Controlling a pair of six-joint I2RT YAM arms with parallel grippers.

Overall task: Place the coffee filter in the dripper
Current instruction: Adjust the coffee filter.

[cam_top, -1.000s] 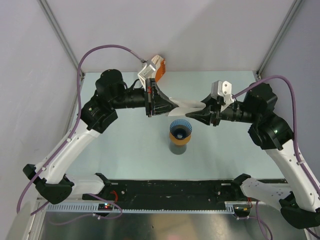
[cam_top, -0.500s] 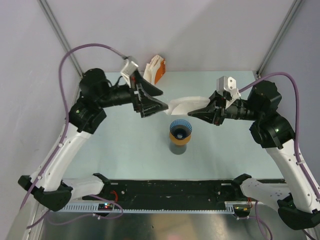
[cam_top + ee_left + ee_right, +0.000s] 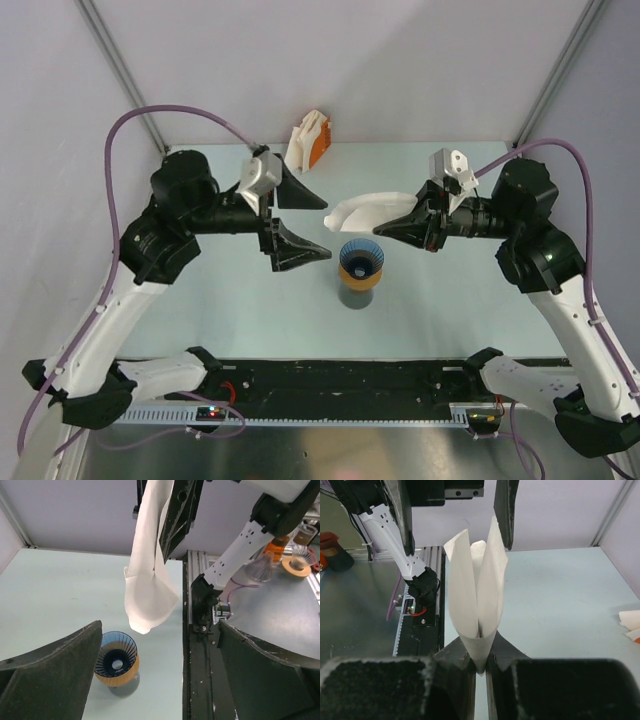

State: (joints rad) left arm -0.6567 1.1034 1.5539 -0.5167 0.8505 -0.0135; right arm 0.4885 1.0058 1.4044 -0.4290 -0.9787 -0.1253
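Observation:
The white paper coffee filter (image 3: 362, 211) (image 3: 149, 580) (image 3: 477, 597) hangs in the air above and just behind the dripper. My right gripper (image 3: 392, 226) (image 3: 480, 667) is shut on its pointed end, and the filter's mouth faces the left arm. The blue ribbed dripper (image 3: 360, 256) (image 3: 115, 656) sits on an orange ring (image 3: 360, 276) over a dark grey cup (image 3: 354, 296) mid-table. My left gripper (image 3: 327, 229) (image 3: 160, 647) is open wide, empty, a short way left of the filter, touching nothing.
A white and orange filter holder (image 3: 311, 139) (image 3: 630, 623) stands at the back edge of the table. The black rail (image 3: 340, 381) (image 3: 200, 680) runs along the near edge, with the arm bases on it. Grey walls close in both sides.
My left gripper has let go of the filter, opened wide and drawn back to the left. My right gripper keeps the filter, its jaws slightly tighter.

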